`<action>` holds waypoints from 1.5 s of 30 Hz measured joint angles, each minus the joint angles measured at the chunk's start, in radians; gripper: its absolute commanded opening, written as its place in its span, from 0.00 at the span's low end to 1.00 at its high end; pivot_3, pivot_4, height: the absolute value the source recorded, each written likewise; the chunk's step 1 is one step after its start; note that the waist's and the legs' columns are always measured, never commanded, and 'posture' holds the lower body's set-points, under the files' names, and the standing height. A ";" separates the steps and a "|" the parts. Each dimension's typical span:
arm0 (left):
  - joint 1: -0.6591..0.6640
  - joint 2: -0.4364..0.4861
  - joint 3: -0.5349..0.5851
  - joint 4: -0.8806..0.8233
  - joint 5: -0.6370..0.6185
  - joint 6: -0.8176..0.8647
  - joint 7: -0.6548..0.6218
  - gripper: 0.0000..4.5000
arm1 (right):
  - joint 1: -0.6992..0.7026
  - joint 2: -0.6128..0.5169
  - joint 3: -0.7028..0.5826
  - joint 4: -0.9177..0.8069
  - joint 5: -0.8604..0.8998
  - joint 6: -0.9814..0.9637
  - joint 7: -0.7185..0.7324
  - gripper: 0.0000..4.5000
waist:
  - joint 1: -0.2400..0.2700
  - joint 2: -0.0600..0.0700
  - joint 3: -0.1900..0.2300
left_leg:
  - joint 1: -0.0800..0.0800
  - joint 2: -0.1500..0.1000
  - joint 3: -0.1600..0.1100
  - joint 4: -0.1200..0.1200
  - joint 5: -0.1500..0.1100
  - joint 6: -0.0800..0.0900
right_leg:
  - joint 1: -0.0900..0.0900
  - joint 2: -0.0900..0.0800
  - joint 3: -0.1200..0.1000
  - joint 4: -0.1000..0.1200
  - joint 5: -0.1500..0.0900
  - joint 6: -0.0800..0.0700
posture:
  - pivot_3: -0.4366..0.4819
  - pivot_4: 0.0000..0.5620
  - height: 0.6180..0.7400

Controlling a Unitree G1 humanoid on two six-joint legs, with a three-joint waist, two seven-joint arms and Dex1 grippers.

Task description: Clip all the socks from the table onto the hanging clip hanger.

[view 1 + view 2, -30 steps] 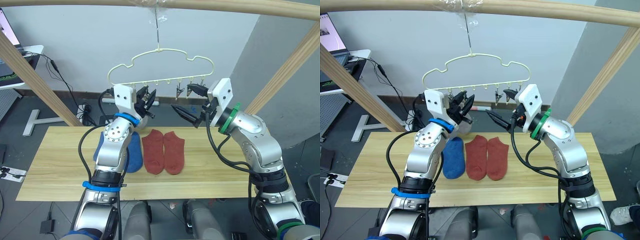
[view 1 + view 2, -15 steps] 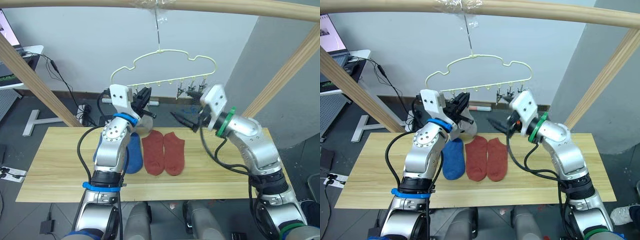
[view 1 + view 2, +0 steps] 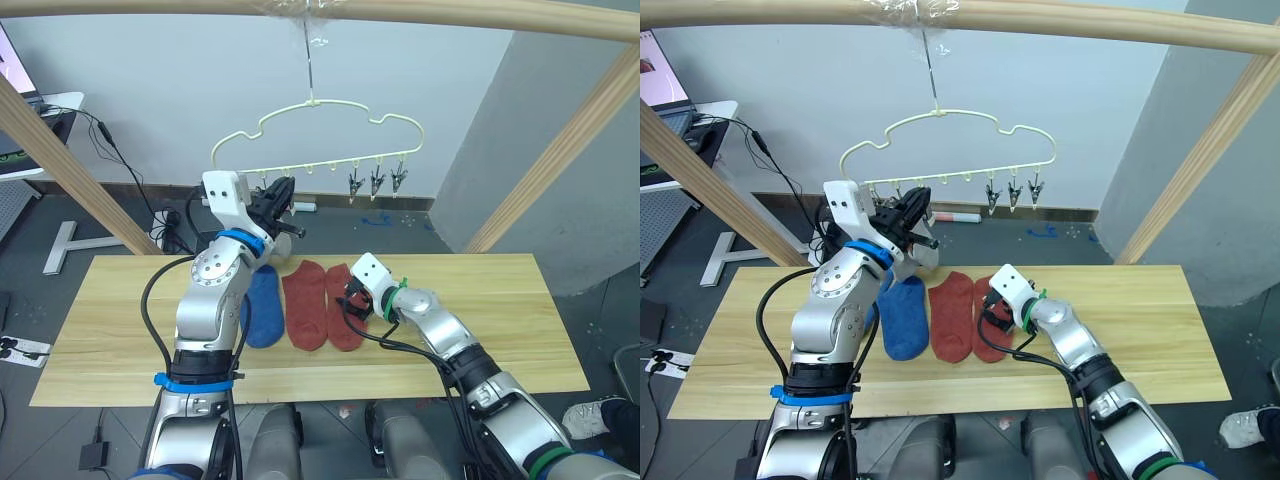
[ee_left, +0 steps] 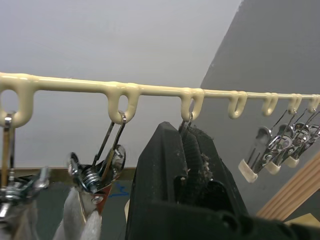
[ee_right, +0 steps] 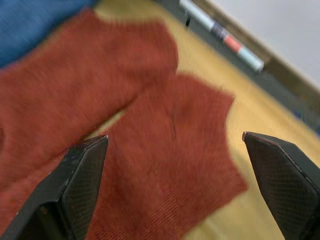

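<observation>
- The clip hanger [image 3: 318,135] hangs by its hook from the wooden pole [image 3: 300,8] at 12 o'clock over the table [image 3: 520,320].
- Three free metal clips [image 3: 376,183] dangle side by side toward the 3 o'clock end of its bar.
- In the left wrist view, a light grey sock [image 4: 80,225] hangs from a clip [image 4: 102,162] just beside the left gripper's fingers [image 4: 170,165].
- The left gripper [image 3: 278,196] is raised to the 9 o'clock half of the hanger bar; its black fingers are pressed together around a clip hooked in a bar loop.
- The right gripper [image 5: 175,150] is low over the table, fingers spread wide apart, one on each side of the right rust red sock [image 5: 175,155], holding nothing.
- Two rust red socks [image 3: 325,305] lie flat side by side at the table's middle, touching along their length.
- A blue sock [image 3: 264,308] lies just at 9 o'clock of them, partly behind the left arm.
- A marker [image 5: 222,35] lies on the floor beyond the table's far edge.
</observation>
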 measured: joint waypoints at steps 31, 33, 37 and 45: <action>0.001 -0.098 0.410 -0.074 -0.945 0.628 0.275 0.00 | 0.177 -0.178 -0.083 -0.605 0.017 -0.043 0.154 0.01 | -0.022 -0.001 -0.003 | 0.004 -0.001 -0.002 0.004 0.000 -0.001 | 0.001 0.000 0.000 0.010 -0.003 0.005 | 0.39 0.38 1.00; 0.005 -0.098 0.411 -0.074 -0.991 0.632 0.307 0.00 | 0.175 -0.157 -0.080 -0.641 0.017 -0.018 0.151 0.01 | -0.022 -0.001 -0.003 | 0.004 -0.001 -0.001 0.004 0.000 -0.001 | 0.001 0.000 0.001 0.010 -0.003 0.005 | 0.39 0.38 1.00; 0.006 -0.098 0.399 -0.073 -1.013 0.606 0.327 0.00 | 0.166 -0.131 -0.078 -0.681 0.017 0.023 0.144 0.01 | -0.022 -0.001 -0.003 | 0.004 -0.001 -0.001 0.005 0.001 -0.001 | 0.001 0.000 0.001 0.010 -0.003 0.005 | 0.38 0.37 1.00; 0.011 -0.091 0.371 -0.063 -1.038 0.566 0.345 0.00 | 0.146 -0.095 -0.059 -0.705 0.017 0.078 0.143 0.01 | -0.022 -0.001 -0.003 | 0.004 -0.001 -0.001 0.005 0.001 -0.001 | 0.001 0.000 0.001 0.010 -0.003 0.005 | 0.39 0.37 1.00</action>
